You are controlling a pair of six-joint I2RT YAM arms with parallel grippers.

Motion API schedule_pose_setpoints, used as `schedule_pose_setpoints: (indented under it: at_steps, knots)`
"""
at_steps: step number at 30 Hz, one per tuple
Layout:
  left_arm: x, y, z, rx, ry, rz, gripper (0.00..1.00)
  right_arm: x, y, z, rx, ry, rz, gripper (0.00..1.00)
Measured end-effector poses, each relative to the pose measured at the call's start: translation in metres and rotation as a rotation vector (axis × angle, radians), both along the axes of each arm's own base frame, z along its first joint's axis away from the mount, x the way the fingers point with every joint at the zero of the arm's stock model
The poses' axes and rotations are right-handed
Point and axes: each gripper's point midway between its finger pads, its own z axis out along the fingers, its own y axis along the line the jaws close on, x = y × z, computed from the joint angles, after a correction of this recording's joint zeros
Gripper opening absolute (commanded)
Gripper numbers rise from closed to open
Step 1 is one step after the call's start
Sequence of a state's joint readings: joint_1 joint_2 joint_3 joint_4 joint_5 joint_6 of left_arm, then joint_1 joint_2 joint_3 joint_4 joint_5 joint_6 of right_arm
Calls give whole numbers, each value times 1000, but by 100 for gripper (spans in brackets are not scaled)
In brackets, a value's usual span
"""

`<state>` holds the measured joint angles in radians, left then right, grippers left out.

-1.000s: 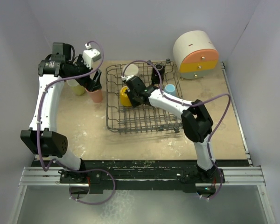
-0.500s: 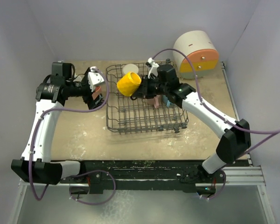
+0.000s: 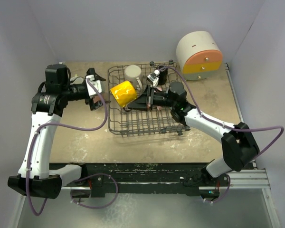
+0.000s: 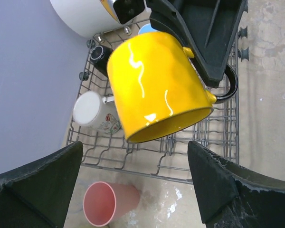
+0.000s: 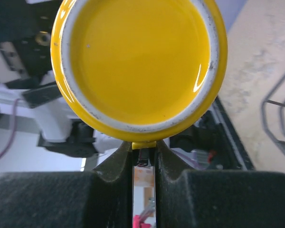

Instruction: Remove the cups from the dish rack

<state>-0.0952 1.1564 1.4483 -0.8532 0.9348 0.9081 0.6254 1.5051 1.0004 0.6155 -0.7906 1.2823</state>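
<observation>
I find the yellow cup off the dish rack, held in the air over the rack's left part, near its far left corner. It is tipped on its side. Its mouth turns toward the left arm, and the right wrist view shows its underside. The right end effector reaches in across the rack from the right and is clamped on the cup's side, its fingers drawn nearly together on a small yellow projection below the base. The left end effector hangs just outside the rack's left side with its fingers spread wide and nothing between them. In its own view the cup sits ahead of the gap and apart from both fingers. A cream floral mug remains in the rack at the far edge, mouth down, just behind the held cup. A black cup stands further right along the same edge. The left wrist view also shows a sliver of a light blue cup beyond the yellow one. A pink cup rests on the table just outside the rack's left side. I cannot tell whether it touches the wire. A round white container with orange and yellow drawers stands at the table's far right corner, apart from the rack.
</observation>
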Motion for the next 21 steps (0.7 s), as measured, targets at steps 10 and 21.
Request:
schedule_pose_setpoints:
  at_steps: [10,21]
  knots:
    - [-5,-2,9,5,-46,-20,82,-18,9,55,244,20,82,0]
    - [-9,-10,42,-110,-65,-13,59,-39,22,67,325,85,159,0]
